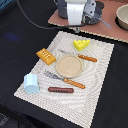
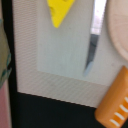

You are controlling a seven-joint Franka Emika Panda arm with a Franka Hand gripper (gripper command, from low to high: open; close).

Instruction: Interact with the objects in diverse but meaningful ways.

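Yellow cheese wedge (image 1: 81, 44), holed. The bread-like block (image 1: 46, 56) is orange with pale ridges. Light blue cup (image 1: 31, 83), brown sausage (image 1: 60, 90). A tan plate (image 1: 68, 65) sits on the cream placemat (image 1: 95, 95), finely striped. Knife (image 1: 80, 56) and fork (image 1: 64, 80) carry orange handles.

Yellow holed cheese wedge (image 1: 81, 44) lay flat toward the far side of the striped mat (image 1: 97, 90), tip seen in the wrist view too. Orange ridged bread-like block (image 1: 45, 56) sat at the exterior view's left, tilted. Light blue cup (image 1: 31, 82) stood nearer, also left. Thin brown sausage (image 1: 60, 90) lay flat beside the cup. Small dark grey long-handled pan (image 1: 95, 16) rested beyond the mat, partly hidden.
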